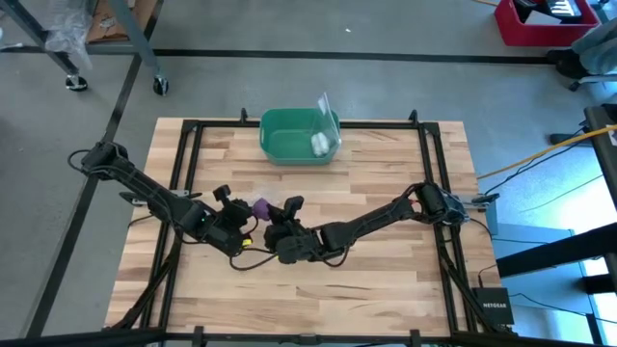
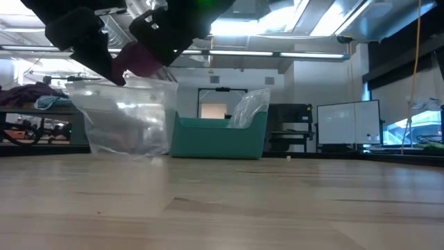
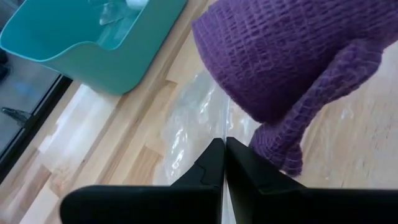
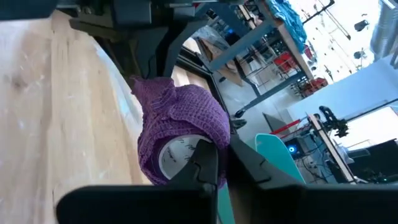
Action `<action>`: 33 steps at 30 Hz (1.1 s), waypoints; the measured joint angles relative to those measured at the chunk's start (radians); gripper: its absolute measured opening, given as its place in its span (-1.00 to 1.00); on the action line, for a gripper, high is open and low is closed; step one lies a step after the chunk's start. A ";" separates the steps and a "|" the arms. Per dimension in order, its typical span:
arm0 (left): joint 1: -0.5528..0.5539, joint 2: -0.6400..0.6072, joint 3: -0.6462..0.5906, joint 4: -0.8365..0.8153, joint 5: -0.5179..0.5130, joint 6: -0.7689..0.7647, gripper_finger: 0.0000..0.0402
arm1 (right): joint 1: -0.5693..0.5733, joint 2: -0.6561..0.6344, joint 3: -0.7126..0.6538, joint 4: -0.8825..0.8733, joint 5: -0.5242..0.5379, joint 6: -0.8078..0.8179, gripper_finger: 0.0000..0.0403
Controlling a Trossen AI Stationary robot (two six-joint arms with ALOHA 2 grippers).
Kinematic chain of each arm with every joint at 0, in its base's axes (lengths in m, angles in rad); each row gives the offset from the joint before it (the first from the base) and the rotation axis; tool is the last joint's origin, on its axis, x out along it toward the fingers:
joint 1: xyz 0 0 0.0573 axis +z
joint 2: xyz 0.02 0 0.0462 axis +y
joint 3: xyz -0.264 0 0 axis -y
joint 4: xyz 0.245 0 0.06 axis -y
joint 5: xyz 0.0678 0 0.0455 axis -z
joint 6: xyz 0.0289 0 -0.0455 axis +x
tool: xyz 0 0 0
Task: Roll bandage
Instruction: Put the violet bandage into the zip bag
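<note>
Worktop point(image 1: 386, 280): pale wooden slats, framed by black rails.
Green bin point(image 1: 289, 138): at the middle of the far edge, holding a small white roll point(image 1: 318, 145) and clear plastic.
Clear bag point(image 2: 128, 118): hangs under the grippers, left of the bin in the low view.
Left gripper point(image 3: 224, 163): near the worktop's middle, fingers pressed together on the clear film's edge.
Right gripper point(image 4: 219, 163): just beside it, clamped on the bandage point(image 4: 180, 127) (a purple roll, lifted off the worktop).
Writing: "NETGEAR" on a black box point(image 1: 494, 306) beyond the near right corner.
</note>
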 joint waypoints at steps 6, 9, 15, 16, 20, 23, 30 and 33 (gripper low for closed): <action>0.002 0.000 0.000 0.004 0.000 -0.017 -0.99 | -0.017 0.000 -0.014 -0.006 -0.037 0.067 -0.93; 0.014 0.000 0.000 0.007 0.000 -0.045 -0.98 | -0.015 0.000 -0.031 -0.006 -0.047 0.098 -0.93; 0.023 0.000 0.000 0.032 0.000 -0.039 -0.99 | -0.025 -0.001 -0.094 -0.005 -0.063 0.186 -0.93; 0.023 0.000 0.000 0.042 0.000 -0.035 -0.99 | -0.029 -0.001 -0.103 -0.002 -0.066 0.194 -0.93; 0.024 0.000 0.000 0.065 0.000 -0.016 -0.98 | -0.035 -0.001 -0.126 -0.001 -0.095 0.238 -0.92; 0.023 -0.001 0.000 0.064 0.000 -0.011 -0.99 | -0.035 -0.001 -0.127 0.009 -0.097 0.236 -0.93; 0.023 -0.001 0.000 0.065 0.000 0.002 -0.97 | -0.034 -0.001 -0.116 0.078 -0.123 0.147 -0.91; 0.022 -0.003 0.001 0.059 -0.004 0.022 -0.99 | -0.031 -0.001 -0.095 0.088 -0.099 0.069 -0.92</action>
